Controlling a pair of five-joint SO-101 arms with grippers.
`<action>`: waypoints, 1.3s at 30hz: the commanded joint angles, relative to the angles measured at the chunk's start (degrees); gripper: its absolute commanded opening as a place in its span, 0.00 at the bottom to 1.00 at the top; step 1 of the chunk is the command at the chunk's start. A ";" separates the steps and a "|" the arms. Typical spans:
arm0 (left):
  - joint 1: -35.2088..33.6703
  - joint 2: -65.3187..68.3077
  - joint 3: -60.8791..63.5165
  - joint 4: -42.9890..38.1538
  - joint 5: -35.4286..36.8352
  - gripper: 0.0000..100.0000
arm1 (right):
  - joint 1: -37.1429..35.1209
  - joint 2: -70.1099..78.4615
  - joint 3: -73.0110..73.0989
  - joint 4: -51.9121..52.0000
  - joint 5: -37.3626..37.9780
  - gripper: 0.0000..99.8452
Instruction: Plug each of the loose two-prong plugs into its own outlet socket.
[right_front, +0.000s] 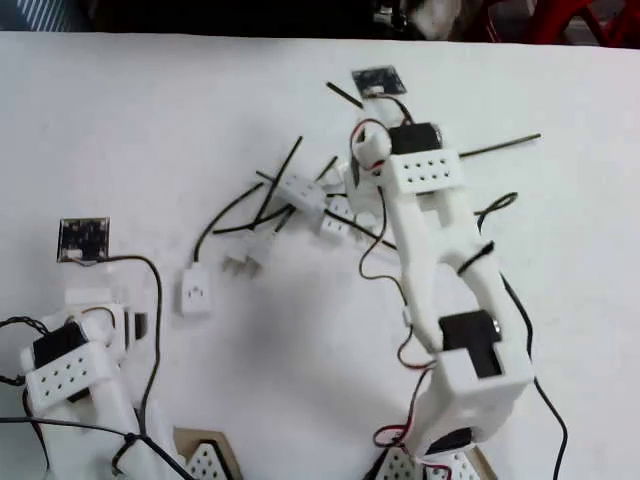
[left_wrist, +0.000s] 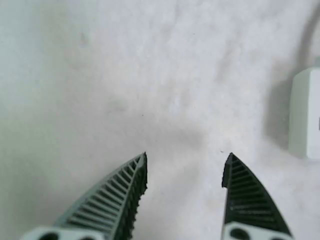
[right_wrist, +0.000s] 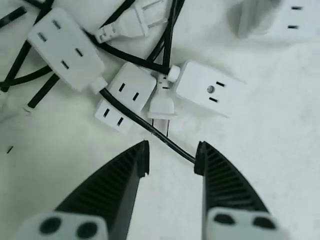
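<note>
progress, as i judge it, is early: no plug looks seated yet. on the high view a tangle of white outlet sockets (right_front: 300, 192) and black cords lies toward 12 o'clock from the middle of the table (right_front: 150, 120), with my right arm stretched over it. the right gripper (right_wrist: 172, 152) hangs with jaws released, astride a black cord (right_wrist: 165, 140), grasping nothing. one loose plug (right_wrist: 131, 24) shows bare prongs. a second plug (right_wrist: 161, 102) lies between two sockets, and i cannot tell whether it is pushed in. a lone socket (right_front: 196, 292) sits toward 9 o'clock, with a stray plug (right_front: 243, 263) just beside it. the left gripper (left_wrist: 185, 167), jaws released and empty, hovers over bare table near 7 o'clock. all the plugging seems left to do.
</note>
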 joint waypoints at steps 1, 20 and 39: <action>-0.04 -1.01 0.00 -1.14 0.09 0.25 | -0.75 1.71 -0.44 -3.65 -0.53 0.15; -0.04 -1.01 0.00 -1.14 0.09 0.25 | -2.42 16.57 -1.67 -11.38 -0.70 0.15; -0.04 -1.01 0.00 -1.14 0.09 0.25 | -6.55 11.65 -12.13 6.02 -4.48 0.02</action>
